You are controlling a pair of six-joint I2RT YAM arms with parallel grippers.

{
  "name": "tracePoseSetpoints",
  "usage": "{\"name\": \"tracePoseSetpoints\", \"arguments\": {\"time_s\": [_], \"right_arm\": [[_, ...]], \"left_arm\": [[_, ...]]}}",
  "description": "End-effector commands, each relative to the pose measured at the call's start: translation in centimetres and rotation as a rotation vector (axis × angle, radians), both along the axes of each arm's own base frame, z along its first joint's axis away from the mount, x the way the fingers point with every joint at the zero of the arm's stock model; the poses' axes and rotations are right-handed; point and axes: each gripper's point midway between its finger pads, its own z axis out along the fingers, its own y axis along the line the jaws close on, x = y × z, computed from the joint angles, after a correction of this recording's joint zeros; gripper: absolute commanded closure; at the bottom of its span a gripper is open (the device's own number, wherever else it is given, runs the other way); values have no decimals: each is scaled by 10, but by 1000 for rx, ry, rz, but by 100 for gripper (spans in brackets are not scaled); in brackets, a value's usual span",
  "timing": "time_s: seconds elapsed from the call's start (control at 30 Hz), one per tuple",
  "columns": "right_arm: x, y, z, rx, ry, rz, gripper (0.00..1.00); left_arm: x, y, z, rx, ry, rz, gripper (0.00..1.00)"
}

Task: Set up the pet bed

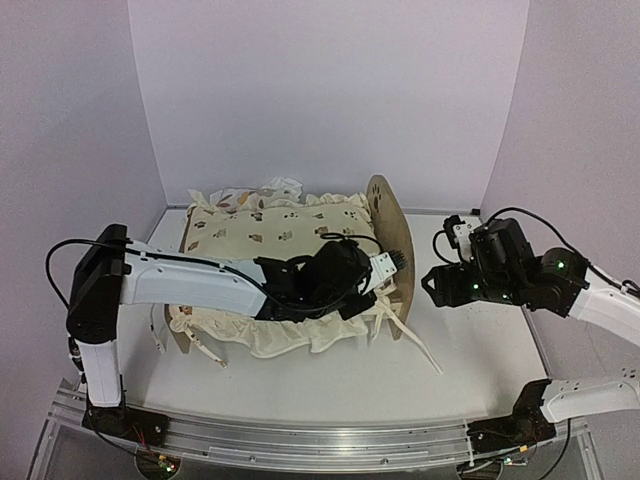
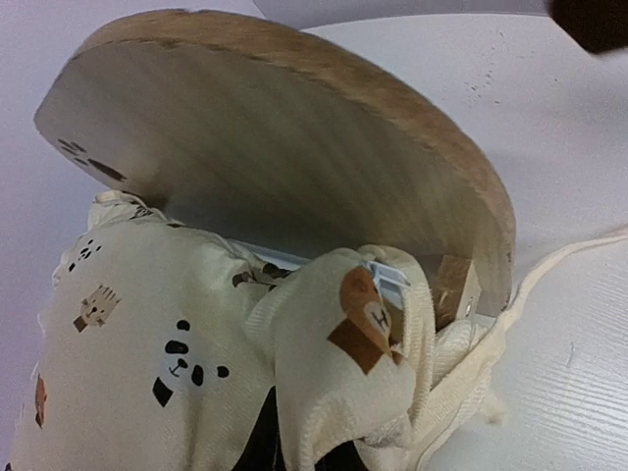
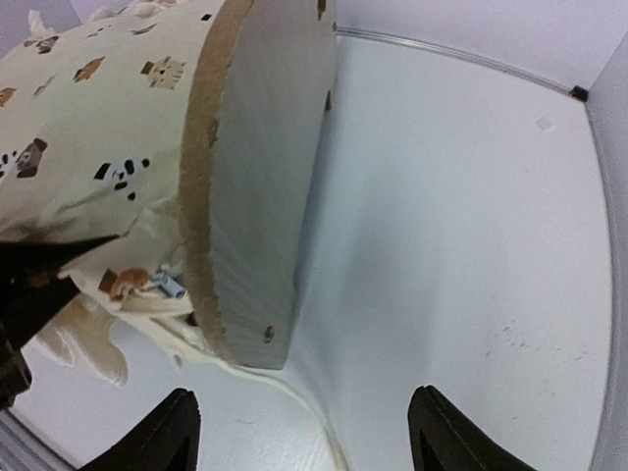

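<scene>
The left gripper (image 1: pixel 398 262) has its jaws together. Its own camera shows the dark fingertips at the bottom edge, with a puckered fold of the quilt (image 2: pixel 177 334) gathered right where they are, so it seems to be pinching the cloth at the corner. That corner sits hard against the inner face of the rounded end board (image 1: pixel 388 225), bunched up rather than flat, with a small metal bracket and a wooden block showing beside it. The right gripper (image 3: pixel 309 437) hangs just outside the same board with its fingers apart and nothing between them, touching neither wood nor cloth. The pet bed (image 1: pixel 402 300) stands in the middle of the table (image 1: pixel 480 350), near the back wall, with the board upright at its right end. The quilt covers the whole top and its ruffle spills over the near side, so the base underneath is mostly hidden. A loose tie cord (image 1: pixel 420 350) trails from the near right corner onto the table, and a bit of leaf-print pillow (image 1: pixel 238 198) peeks out at the far edge. By the look of it the job is well along: the frame is standing and the quilt is on. What seems left is seating this corner, evening the overhang and perhaps placing the pillow.
</scene>
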Motion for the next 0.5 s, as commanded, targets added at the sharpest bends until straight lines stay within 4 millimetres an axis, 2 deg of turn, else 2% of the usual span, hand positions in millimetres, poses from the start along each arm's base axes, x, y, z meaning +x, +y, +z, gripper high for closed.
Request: {"name": "tracePoseSetpoints", "arguments": {"time_s": [0.0,0.17,0.47], "right_arm": [[-15,33,0,123,51,157,34],[-20,51,0,183,76,224,45],[-18,84,4,209,102,348,49]], "left_arm": [[17,30,73,-204,4,52,96],[14,46,87,-248,14,47,96],[8,60,100,-321,38,27,96]]}}
